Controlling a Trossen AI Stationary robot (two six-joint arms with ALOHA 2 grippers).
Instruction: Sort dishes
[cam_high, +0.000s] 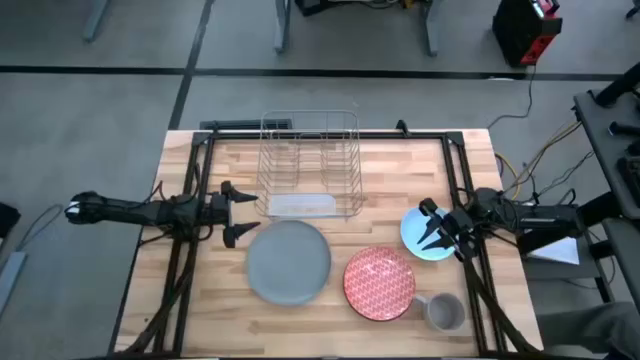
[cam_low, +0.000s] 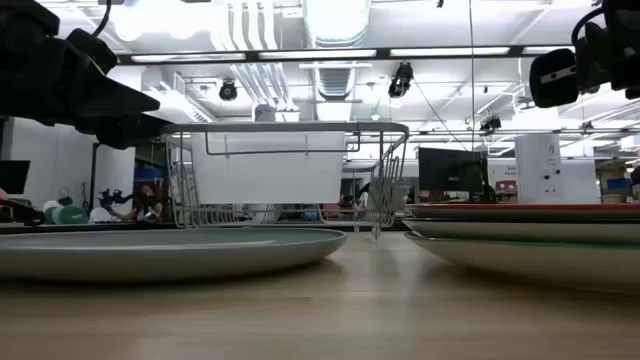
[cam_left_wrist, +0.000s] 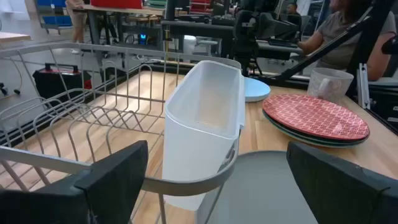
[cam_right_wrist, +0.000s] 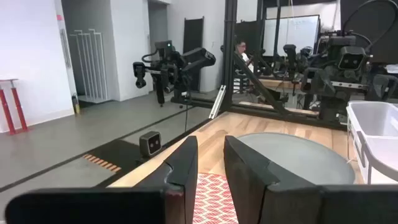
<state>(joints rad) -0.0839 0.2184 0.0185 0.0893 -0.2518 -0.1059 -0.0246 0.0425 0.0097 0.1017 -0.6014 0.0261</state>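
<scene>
Both claws hover: spread left claw beside grey plate, near-closed right claw over light-blue plate.

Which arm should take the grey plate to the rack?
Left. Its open end effector sits beside the grey plate and the rack; the right end effector is over the light-blue plate.

No legible text, label, brand, number or sign can be made out in any view; nothing readable is carried by the plates, the mug, the rack or the equipment in the room behind
</scene>
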